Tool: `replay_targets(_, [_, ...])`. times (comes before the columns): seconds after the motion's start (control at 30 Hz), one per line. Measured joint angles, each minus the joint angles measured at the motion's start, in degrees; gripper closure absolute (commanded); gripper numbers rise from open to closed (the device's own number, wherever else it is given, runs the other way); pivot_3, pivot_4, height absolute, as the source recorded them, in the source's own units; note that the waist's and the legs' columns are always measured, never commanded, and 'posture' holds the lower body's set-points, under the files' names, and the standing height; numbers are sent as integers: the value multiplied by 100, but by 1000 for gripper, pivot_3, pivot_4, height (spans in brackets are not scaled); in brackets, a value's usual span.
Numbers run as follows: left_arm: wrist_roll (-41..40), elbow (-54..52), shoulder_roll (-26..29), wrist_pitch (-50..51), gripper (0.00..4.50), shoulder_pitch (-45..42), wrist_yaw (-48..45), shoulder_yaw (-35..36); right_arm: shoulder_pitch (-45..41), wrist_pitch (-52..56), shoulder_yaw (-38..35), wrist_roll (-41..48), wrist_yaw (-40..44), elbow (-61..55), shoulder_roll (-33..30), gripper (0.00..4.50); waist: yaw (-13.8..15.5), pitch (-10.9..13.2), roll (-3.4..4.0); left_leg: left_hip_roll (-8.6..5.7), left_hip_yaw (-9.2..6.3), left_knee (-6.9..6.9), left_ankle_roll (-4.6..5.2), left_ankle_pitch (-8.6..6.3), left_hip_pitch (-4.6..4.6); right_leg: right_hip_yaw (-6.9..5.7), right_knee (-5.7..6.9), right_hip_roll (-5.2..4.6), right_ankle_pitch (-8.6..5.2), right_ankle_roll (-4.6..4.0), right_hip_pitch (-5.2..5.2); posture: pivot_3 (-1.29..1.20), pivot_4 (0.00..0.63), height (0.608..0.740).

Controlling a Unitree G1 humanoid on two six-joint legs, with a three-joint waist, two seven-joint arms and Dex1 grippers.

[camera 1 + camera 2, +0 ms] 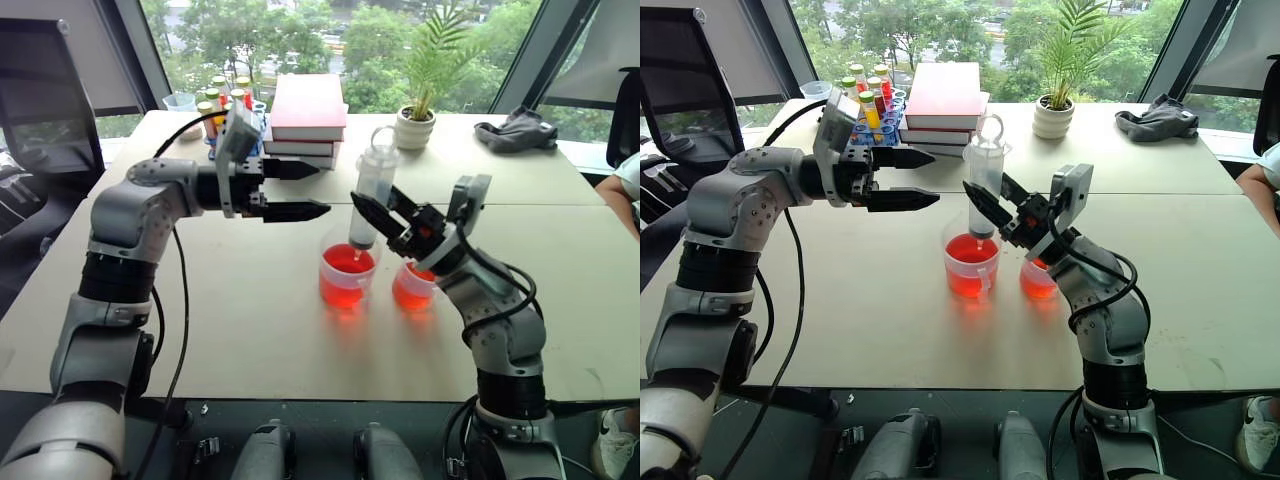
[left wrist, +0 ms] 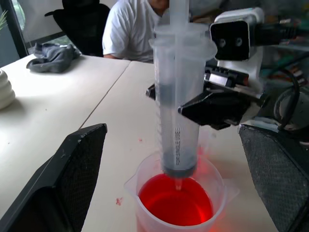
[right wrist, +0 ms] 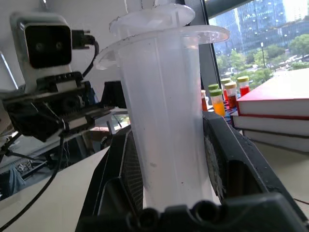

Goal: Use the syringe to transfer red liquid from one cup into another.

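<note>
Left eye view: left end effector point(image 1: 300, 190) hangs released, level, left of the syringe point(image 1: 370, 195). Right end effector point(image 1: 385, 218) grasps the barrel upright, tip over the larger cup point(image 1: 345, 275). I'd dip the tip fully before pulling the plunger.

One syringe point(image 1: 372, 195). Two clear cups of red liquid: a larger cup point(image 1: 347, 277) and a smaller cup point(image 1: 413, 287). Three stacked books point(image 1: 308, 120), one potted plant point(image 1: 415, 125), one grey cloth point(image 1: 515, 130), and perhaps five vials point(image 1: 868, 95) in a rack.
</note>
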Motion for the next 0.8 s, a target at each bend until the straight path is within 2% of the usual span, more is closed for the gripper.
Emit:
replay_targets(0.17, [4,111,-228,0,0,-196,-16,-42,370,-838,317,-383,35,363,105,3117,-28,0,0,3,-3,-2,-1,0,5,0,2,6,0,0,2,0,150,740])
replay_targets(0.33, [85,242,-410,-16,0,-360,-27,-92,414,-1144,391,-550,-12,555,100,3117,-26,0,0,3,-2,-1,-3,1,6,3,4,5,0,0,2,0,150,740])
replay_targets(0.6, [472,943,-1028,-311,0,-658,20,-283,447,-1356,617,-748,-74,680,78,3117,-29,0,0,3,-6,-2,-3,2,7,2,3,9,-1,0,4,0,150,740])
replay_targets(0.7, [548,1012,-1087,-343,876,-678,3,-305,468,-1356,625,-758,-94,679,73,3117,-30,0,0,3,-6,-2,-3,2,7,3,3,9,-1,0,4,0,150,740])
replay_targets(0.8, [597,1027,-1107,-390,2309,-678,-48,-305,472,-1355,625,-759,-98,679,48,3117,-29,0,-1,3,-6,-1,-3,2,7,3,3,9,-1,0,4,0,150,740])
